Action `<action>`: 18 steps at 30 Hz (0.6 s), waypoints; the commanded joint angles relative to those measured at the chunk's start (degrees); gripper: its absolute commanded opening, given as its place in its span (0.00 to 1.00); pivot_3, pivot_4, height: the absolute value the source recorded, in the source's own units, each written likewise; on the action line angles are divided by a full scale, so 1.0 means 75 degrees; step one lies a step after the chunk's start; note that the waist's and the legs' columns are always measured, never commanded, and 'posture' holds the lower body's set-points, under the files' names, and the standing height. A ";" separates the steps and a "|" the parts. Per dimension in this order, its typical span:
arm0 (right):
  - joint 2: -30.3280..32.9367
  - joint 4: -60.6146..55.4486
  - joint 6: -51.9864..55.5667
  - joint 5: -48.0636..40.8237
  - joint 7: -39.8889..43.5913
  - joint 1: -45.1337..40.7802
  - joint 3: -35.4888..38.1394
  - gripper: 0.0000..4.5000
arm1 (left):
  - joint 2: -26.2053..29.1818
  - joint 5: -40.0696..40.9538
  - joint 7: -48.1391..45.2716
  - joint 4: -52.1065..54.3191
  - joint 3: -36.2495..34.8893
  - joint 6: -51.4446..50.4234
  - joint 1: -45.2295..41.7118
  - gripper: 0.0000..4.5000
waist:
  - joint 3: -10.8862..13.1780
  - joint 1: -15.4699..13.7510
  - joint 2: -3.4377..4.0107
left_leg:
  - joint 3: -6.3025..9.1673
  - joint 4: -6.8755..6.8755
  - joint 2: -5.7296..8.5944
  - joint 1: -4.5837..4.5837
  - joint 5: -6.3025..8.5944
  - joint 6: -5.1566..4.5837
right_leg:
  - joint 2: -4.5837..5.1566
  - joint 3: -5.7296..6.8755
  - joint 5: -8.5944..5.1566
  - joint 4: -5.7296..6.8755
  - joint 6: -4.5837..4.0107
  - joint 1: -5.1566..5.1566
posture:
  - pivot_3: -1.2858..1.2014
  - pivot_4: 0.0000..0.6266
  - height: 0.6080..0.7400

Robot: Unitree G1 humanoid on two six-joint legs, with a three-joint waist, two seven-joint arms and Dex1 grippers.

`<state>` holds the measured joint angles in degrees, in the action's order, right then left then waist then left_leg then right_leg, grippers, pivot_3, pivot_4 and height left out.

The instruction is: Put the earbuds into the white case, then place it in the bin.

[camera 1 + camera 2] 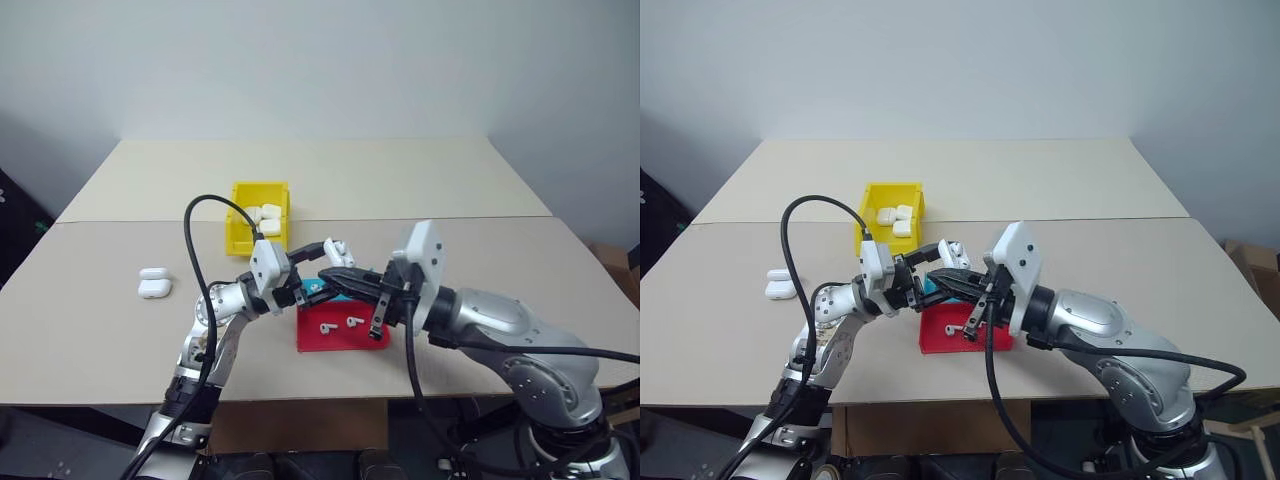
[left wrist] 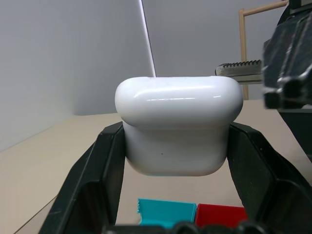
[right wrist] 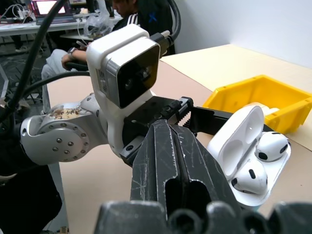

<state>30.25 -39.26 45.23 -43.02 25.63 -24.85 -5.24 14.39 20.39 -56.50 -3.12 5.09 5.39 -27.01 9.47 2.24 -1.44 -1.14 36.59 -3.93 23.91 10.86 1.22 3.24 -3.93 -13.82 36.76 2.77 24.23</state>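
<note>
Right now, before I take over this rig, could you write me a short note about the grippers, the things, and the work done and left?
Left gripper: shut on the white case, held above the table, lid open.
Right gripper: shut, empty as far as seen, close beside the case.
Both earbuds sit in the open case.
Two more earbuds lie on the red part of the tray.
Yellow bin holds finished cases; one more case lies on the table to the left.
Left: close the lid, place the case in the bin.

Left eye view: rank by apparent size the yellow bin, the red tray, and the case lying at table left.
1. Yellow bin
2. Red tray, close to the bin in apparent size and nearer the camera, so that order is unsure
3. One case, smallest
</note>
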 commanded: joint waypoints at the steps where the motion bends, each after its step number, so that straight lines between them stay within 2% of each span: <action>1: 0.0057 -0.0112 -0.0375 0.0414 0.0067 0.0076 -0.0009 0.01 | -0.0018 0.0164 -0.0052 0.0258 -0.0050 0.0247 -0.0028 0.62 | 0.0000 -0.0001 0.0000 | 0.0000 0.0000 0.0000 0.0000 0.0000 0.0000 | 0.0000 0.0000 0.0000 0.0000 0.0000 0.0000 | 0.52 0.24 1.00; 18: 0.0074 -0.0132 -0.0427 0.0689 0.0085 0.0260 0.0421 0.01 | 0.0053 0.0177 -0.0091 0.0356 -0.0108 0.0231 0.0151 0.62 | 0.0000 0.0001 0.0000 | 0.0000 0.0000 0.0000 -0.0004 0.0000 0.0000 | 0.0000 0.0000 0.0000 0.0002 0.0000 -0.0003 | 0.52 0.24 1.00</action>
<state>30.34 -39.19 43.31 -37.98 26.31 -22.81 -4.80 14.60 20.44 -56.84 -3.13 4.54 5.81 -26.11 9.47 2.25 -1.44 -1.14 36.59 -3.93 23.88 10.86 1.22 3.24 -3.93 -13.81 36.78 2.77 24.21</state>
